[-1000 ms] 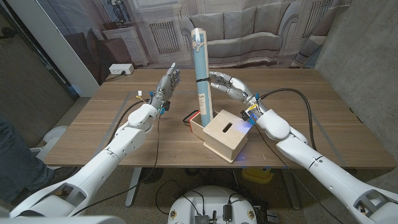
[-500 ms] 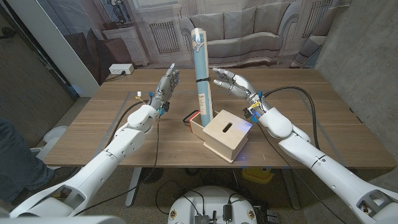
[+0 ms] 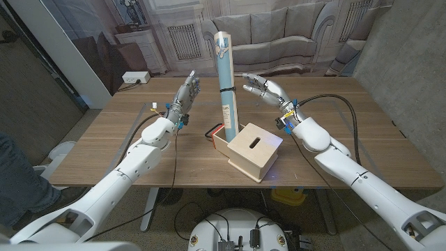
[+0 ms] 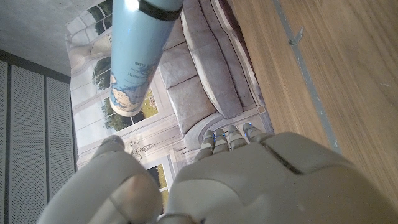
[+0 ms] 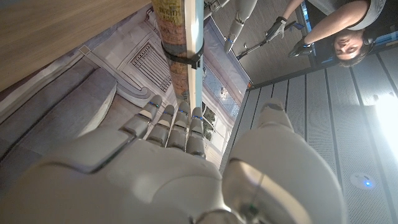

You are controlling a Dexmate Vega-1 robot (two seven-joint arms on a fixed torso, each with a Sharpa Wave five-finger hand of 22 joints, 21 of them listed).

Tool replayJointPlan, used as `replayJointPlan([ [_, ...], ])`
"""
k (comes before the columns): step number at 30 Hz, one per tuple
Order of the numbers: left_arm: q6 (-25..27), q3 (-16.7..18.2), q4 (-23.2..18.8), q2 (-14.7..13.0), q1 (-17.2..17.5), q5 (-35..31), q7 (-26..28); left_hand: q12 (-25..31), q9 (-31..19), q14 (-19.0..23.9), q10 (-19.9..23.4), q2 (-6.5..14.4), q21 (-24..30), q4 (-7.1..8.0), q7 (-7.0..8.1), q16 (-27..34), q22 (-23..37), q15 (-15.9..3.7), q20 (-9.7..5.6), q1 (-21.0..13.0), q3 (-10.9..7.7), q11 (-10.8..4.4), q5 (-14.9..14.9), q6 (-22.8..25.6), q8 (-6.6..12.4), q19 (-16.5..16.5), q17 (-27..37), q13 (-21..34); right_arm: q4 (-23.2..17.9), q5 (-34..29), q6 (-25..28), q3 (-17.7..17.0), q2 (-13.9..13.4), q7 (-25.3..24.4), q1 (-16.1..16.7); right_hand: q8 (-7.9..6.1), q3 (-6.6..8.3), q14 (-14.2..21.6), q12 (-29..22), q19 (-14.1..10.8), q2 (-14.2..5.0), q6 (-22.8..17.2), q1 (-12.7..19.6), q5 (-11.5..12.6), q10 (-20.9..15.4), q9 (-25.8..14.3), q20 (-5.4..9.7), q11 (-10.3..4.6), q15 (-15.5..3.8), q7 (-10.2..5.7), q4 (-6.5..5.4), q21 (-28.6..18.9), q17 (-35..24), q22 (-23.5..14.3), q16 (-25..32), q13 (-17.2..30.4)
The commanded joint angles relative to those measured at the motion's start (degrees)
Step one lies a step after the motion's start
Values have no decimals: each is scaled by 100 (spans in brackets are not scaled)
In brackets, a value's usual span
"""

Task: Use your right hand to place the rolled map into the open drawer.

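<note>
Beside wooden box | rolled map stands upright w/ base in open drawer | right hand near map, fingers spread, holding nothing | left hand open, empty | placement looks done, retreat left

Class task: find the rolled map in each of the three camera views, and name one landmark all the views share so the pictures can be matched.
Head view: the map stands upright in the open drawer, between the two hands.
Left wrist view: the map shows beyond the left hand.
Right wrist view: the map shows beyond the right hand.
Shared landmark: the black band around the map.
</note>
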State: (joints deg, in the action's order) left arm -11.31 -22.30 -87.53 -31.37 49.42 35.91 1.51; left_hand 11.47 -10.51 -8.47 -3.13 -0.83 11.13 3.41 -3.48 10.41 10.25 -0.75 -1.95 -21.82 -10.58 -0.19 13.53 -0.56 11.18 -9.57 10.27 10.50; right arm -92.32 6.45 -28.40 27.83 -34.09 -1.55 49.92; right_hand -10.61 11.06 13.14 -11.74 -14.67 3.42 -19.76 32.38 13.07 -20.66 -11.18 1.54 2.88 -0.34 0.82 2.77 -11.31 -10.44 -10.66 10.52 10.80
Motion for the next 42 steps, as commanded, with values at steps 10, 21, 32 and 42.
replayJointPlan([
  [10, -79, 128, -84, -157, 109, 47, -63, 3, -9, -47, -35, 35, 43, -3, 0, 26, 22, 20, -124, 7, 46, 11, 0, 24, 1, -338, 12, 18, -192, 617, 594, -140, -184, 233, -128, -43, -58, 11, -42, -24, -27, -40, -112, 25, 13, -15, 30, -6, -34, 64, -58, -39, -21, -13, 34, 12],
  [21, -75, 271, -256, -322, 267, 172, -121, 15, -10, -35, -5, 40, 41, -3, 1, 31, 22, 41, -121, 6, 57, 18, -2, 35, 6, -345, 12, 18, -382, 1166, 1085, -275, -320, 309, -11, -36, -96, -27, -30, 0, -33, -1, -203, 19, 55, -12, -1, 32, 11, 113, -99, -31, -25, -12, 22, 11],
  [32, -114, 377, -472, -444, 398, 192, -101, 19, -11, -22, 9, 45, 45, -2, 6, 34, 23, 50, -127, 8, 68, 22, -4, 43, 8, -339, 12, 18, -362, 1117, 1064, -304, -339, 120, 45, -39, -142, -139, -19, 102, -82, 16, -353, 1, 104, -9, 13, 57, 42, 142, -179, 3, -35, -12, -6, 10],
  [42, -119, 426, -701, -543, 533, 155, -48, 13, -11, -24, -2, 51, 46, -2, 16, 32, 23, 49, -124, 6, 76, 36, -5, 37, 6, -338, 12, 18, -324, 1177, 1076, -322, -328, 51, 106, -37, -147, -179, -9, 130, -113, 33, -385, -5, 142, -7, 24, 47, 60, 135, -197, 9, -35, -11, -12, 10],
])
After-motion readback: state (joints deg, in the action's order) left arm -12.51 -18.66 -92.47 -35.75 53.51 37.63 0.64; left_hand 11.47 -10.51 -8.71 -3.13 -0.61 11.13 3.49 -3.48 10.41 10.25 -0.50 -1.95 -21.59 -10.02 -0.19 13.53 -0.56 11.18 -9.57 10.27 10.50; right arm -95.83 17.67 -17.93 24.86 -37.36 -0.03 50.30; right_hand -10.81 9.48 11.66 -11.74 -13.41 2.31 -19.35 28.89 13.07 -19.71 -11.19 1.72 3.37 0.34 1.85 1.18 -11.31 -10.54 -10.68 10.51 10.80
